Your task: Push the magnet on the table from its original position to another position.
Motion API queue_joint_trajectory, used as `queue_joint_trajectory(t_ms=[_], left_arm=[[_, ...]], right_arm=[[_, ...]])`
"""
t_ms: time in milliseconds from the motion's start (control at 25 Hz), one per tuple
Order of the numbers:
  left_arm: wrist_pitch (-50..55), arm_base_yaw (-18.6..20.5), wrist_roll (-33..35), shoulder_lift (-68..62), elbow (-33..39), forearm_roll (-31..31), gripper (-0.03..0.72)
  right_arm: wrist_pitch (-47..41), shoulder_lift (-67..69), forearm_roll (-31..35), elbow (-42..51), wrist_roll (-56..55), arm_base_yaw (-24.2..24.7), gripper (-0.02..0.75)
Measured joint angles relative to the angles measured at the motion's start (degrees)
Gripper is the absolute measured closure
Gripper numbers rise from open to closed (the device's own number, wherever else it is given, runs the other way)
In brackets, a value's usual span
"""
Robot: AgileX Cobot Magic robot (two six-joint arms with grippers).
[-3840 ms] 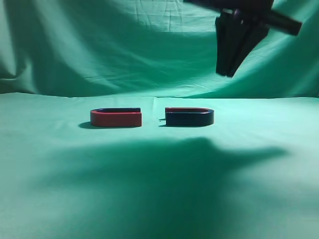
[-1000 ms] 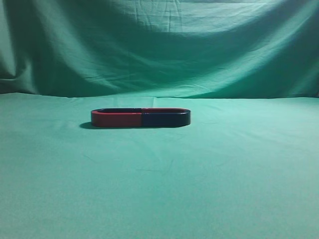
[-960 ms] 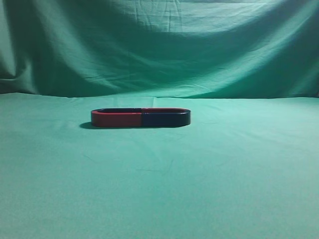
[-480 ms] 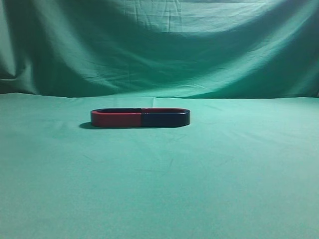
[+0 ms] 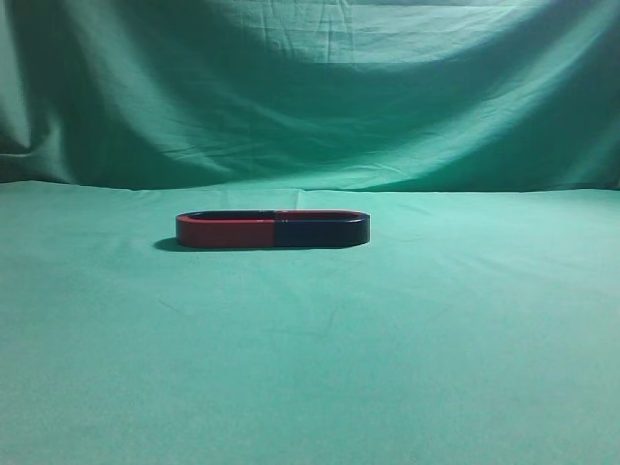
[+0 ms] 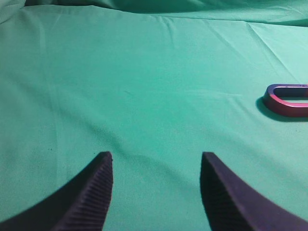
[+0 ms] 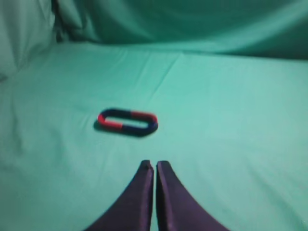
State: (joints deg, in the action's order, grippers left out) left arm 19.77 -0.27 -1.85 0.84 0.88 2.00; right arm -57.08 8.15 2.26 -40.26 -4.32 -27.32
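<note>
Exterior view: the navy-faced horseshoe magnet (image 5: 322, 231) lies flat on the green-cloth table (image 5: 310, 368), at frame centre. Its open ends butt against the open ends of the red-faced horseshoe magnet (image 5: 227, 231) at its 9 o'clock; the two read as one closed oval with no gap visible at the seam. Long axis of the joined pair runs 3 to 9 o'clock. No arm or gripper appears in this view. Green backdrop cloth (image 5: 310, 87) hangs behind.

Right wrist view: right gripper (image 7: 154, 166) with fingers pressed together, only a thin slit between them, nothing held. It hangs clear above the cloth, well apart from the pair, which lies at about 11 o'clock from the tips. Picture is soft; the seam between the magnets is hard to place, though red and navy sections alternate round the oval.

Left wrist view: left gripper (image 6: 156, 159) with fingers spread wide, empty. Only the curved end of the red-faced magnet (image 6: 288, 100) shows, at roughly 2 o'clock, cut off by the right frame edge; the navy-faced magnet is out of this frame entirely.

Judgement: the magnet sits in contact with its partner, so the push looks done, or at least no contact is in progress. Should a further push be wanted, the right arm seems better placed, since it sees the whole pair ahead. Which arm is truly nearer cannot be settled from these views.
</note>
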Motion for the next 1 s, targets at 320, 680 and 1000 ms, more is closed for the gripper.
queue_joint_trajectory(t_ms=[320, 680, 1000], left_arm=[[0.0, 0.0, 0.0, 0.0, 0.0, 0.0, 0.316], [0.0, 0.0, 0.0, 0.0, 0.0, 0.0, 0.316], [0.0, 0.0, 0.0, 0.0, 0.0, 0.0, 0.316]], right_arm=[[23.93, -8.61, -1.44, 19.47, 0.08, 10.52, 0.738], [34.55, -8.88, -0.8, 37.45, 0.26, 22.78, 0.738], [36.3, -8.88, -0.8, 41.73, 1.75, 23.12, 0.738]])
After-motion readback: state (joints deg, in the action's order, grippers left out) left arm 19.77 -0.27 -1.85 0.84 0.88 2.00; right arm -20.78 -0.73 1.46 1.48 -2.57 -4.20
